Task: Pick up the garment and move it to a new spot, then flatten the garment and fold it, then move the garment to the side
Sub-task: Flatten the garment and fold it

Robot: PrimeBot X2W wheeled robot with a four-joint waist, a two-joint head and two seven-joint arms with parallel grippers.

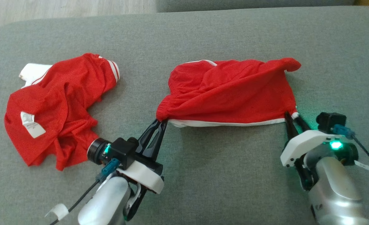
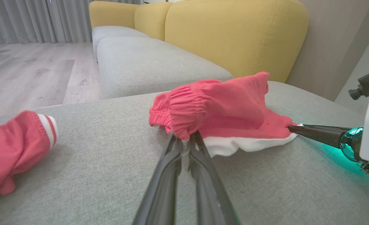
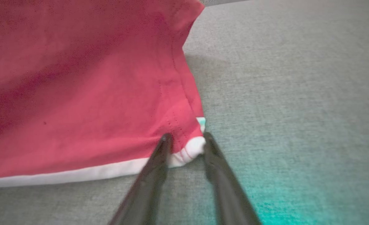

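Note:
The garment (image 1: pixel 228 90) is a pair of red shorts with white trim, lying loosely spread on the grey cushion. My left gripper (image 1: pixel 162 120) is shut on its gathered near-left waistband corner, seen bunched at the fingertips in the left wrist view (image 2: pixel 184 137). My right gripper (image 1: pixel 292 115) is at the near-right corner. In the right wrist view its two fingers (image 3: pixel 186 139) stand apart on either side of the white-edged corner of the garment (image 3: pixel 78 93), with the cloth between them. The right gripper's fingers (image 2: pixel 321 132) also reach in from the right in the left wrist view.
A second red garment (image 1: pixel 56 109) with white cuffs and a label lies crumpled at the left, close to my left wrist. The grey cushion (image 1: pixel 203 175) stretches bare in front. A yellow backrest (image 2: pixel 234 31) and wooden floor (image 2: pixel 31 72) lie beyond.

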